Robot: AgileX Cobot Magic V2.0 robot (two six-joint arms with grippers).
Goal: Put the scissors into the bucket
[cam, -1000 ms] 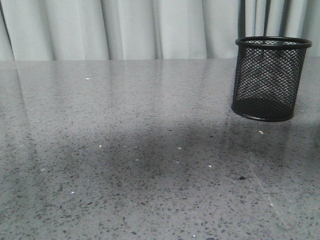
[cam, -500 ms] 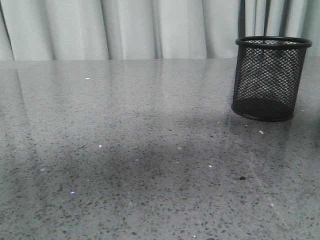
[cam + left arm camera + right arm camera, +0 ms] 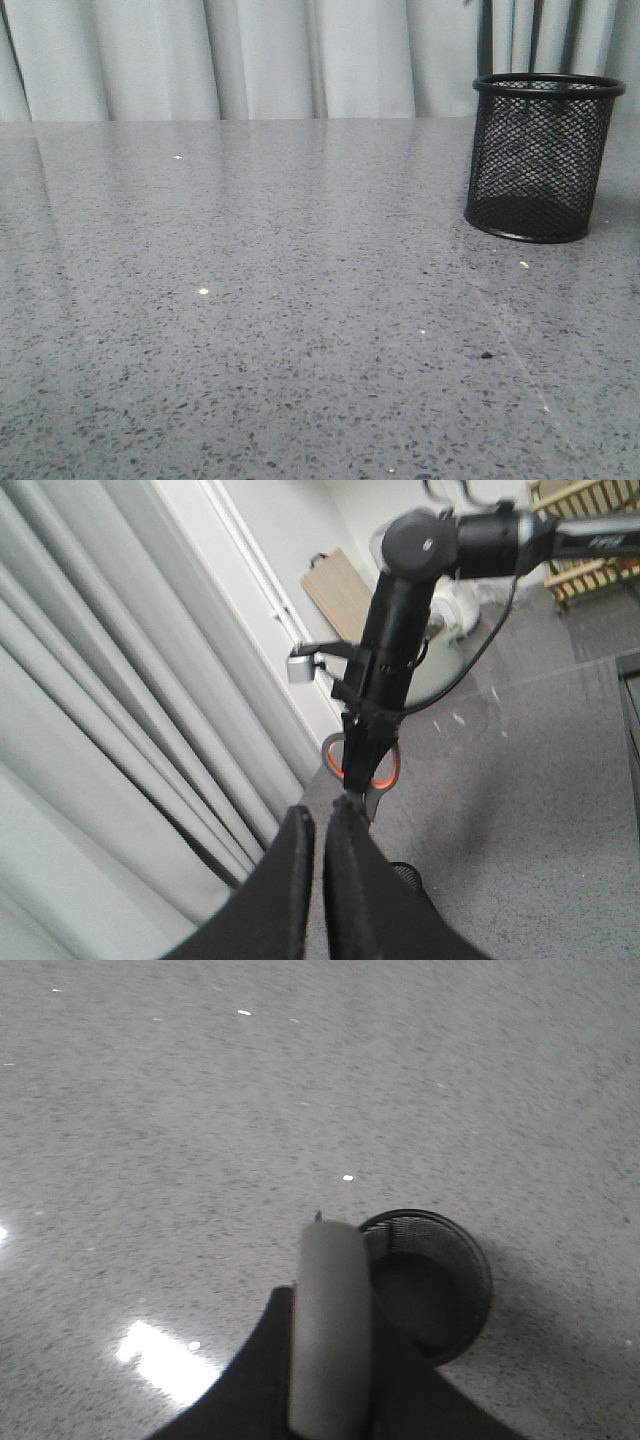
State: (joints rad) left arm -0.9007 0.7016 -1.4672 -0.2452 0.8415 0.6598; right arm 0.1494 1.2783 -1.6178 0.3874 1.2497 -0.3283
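The bucket (image 3: 540,158), a black wire-mesh cup, stands upright at the back right of the table, and no gripper shows in the front view. In the left wrist view my right gripper (image 3: 362,742) hangs high over the table, shut on the scissors (image 3: 388,772), whose orange-lined loops show on either side of it. In the right wrist view the grey scissors (image 3: 330,1330) lie between the right gripper's fingers, pointing down, with the bucket's open mouth (image 3: 430,1280) below and just beside them. My left gripper (image 3: 318,815) is empty with its jaws almost together.
The grey speckled table (image 3: 250,300) runs back to pale curtains (image 3: 250,55). In the left wrist view a wooden board (image 3: 340,590) leans on the wall and a wooden rack (image 3: 590,520) stands beyond the table.
The dark shadow that lay across the middle of the table in the front view has gone. The bucket has not moved.
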